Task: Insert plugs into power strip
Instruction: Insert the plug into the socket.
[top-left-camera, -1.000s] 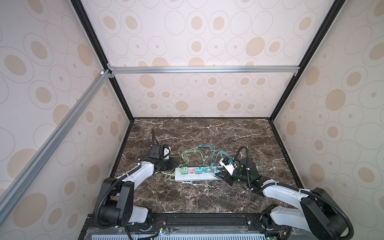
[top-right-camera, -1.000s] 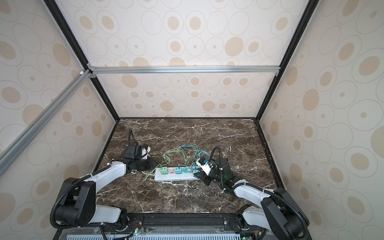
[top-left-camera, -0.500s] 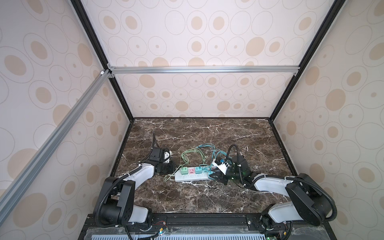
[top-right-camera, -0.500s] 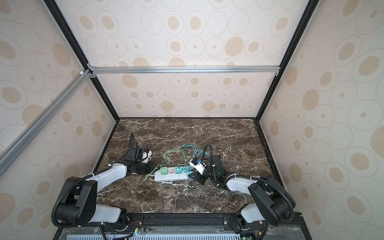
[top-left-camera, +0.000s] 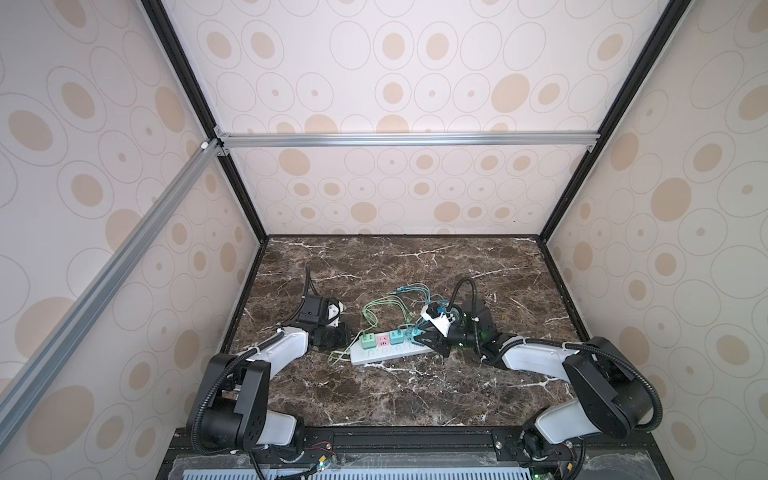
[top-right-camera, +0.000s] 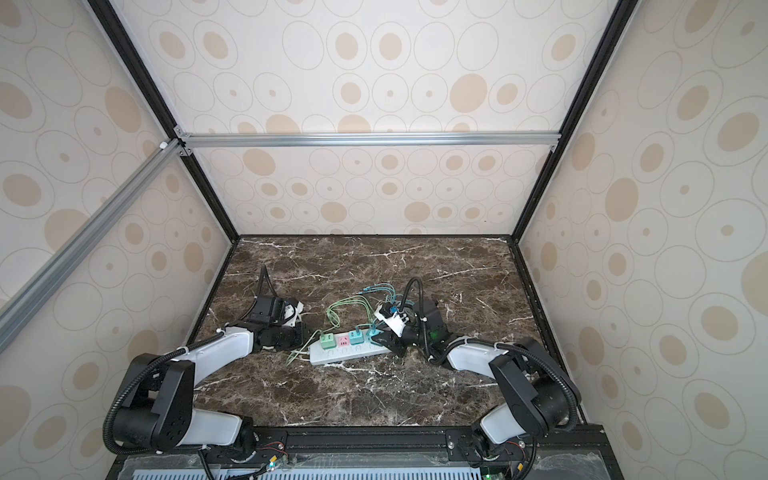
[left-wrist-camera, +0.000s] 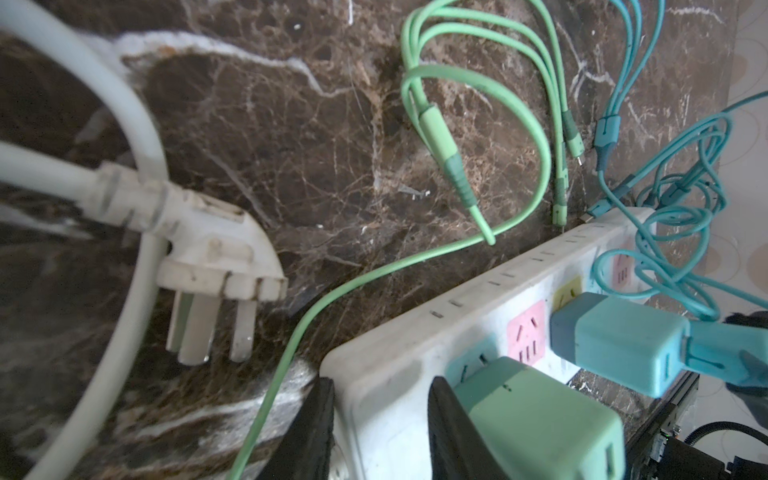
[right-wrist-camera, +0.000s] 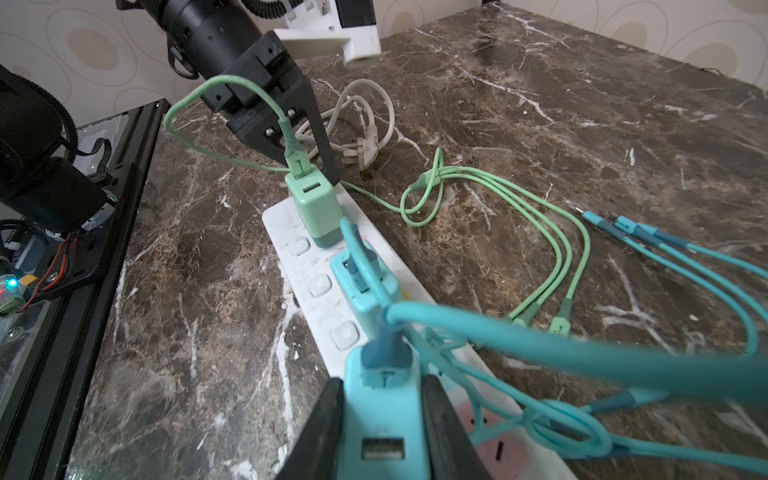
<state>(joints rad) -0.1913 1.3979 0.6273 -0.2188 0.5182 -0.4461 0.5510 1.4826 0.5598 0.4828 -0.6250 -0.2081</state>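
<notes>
The white power strip (top-left-camera: 390, 353) lies on the marble in both top views. My left gripper (left-wrist-camera: 382, 436) is shut on its end, one finger (left-wrist-camera: 311, 432) on each side. A mint plug (left-wrist-camera: 540, 419) stands in the end blue socket, right beside the gripper. A teal plug (left-wrist-camera: 619, 340) sits in the yellow socket, with the pink socket (left-wrist-camera: 527, 332) between them bare. My right gripper (right-wrist-camera: 384, 432) is shut on another teal plug (right-wrist-camera: 382, 415), held over the strip beside the far pink socket (right-wrist-camera: 498, 440). Its prongs are hidden.
The strip's white plug (left-wrist-camera: 216, 257) and thick cord lie loose beside my left gripper. Green cables (right-wrist-camera: 498, 216) and teal cables (right-wrist-camera: 685, 266) sprawl behind the strip, and one teal loop crosses the far sockets. The enclosure walls stand close on both sides.
My right gripper has moved left with the teal plug, closer over the strip's right end. The left arm holds its place on the strip.
</notes>
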